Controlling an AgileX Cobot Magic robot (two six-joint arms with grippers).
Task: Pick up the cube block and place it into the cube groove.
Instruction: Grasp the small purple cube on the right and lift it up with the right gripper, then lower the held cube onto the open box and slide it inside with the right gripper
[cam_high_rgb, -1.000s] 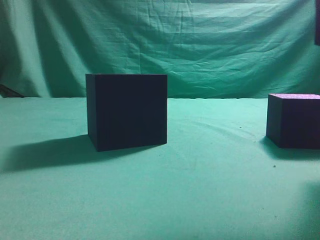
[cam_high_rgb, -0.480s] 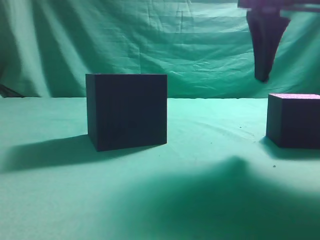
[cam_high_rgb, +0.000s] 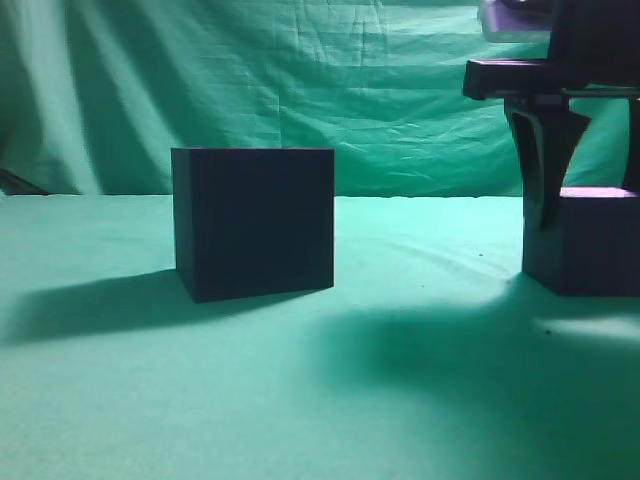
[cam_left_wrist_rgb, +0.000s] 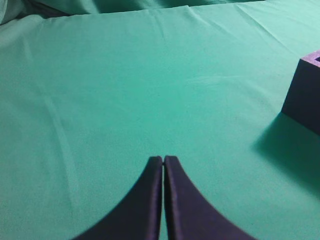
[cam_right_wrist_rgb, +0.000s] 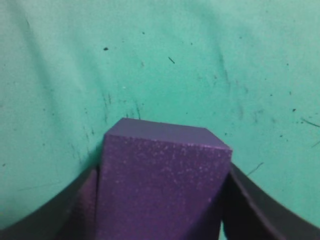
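The right pincer (cam_high_rgb: 590, 215), well above the block half a second ago, is now straddling the cube block (cam_high_rgb: 588, 243) at the bench's (cam_high_rgb: 400, 400) right edge, fingers (cam_right_wrist_rgb: 250, 205) flanking its sides, in contact. The cube groove (cam_high_rgb: 253, 222) is sitting unmoved, mid-left. The left pincer (cam_left_wrist_rgb: 163, 165) is hanging pressed together over bare cloth. No writing is showing anywhere.

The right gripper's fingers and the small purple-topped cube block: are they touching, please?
Yes. The right wrist view shows the right gripper fingers flanking the small purple-topped cube block, with no gap between.
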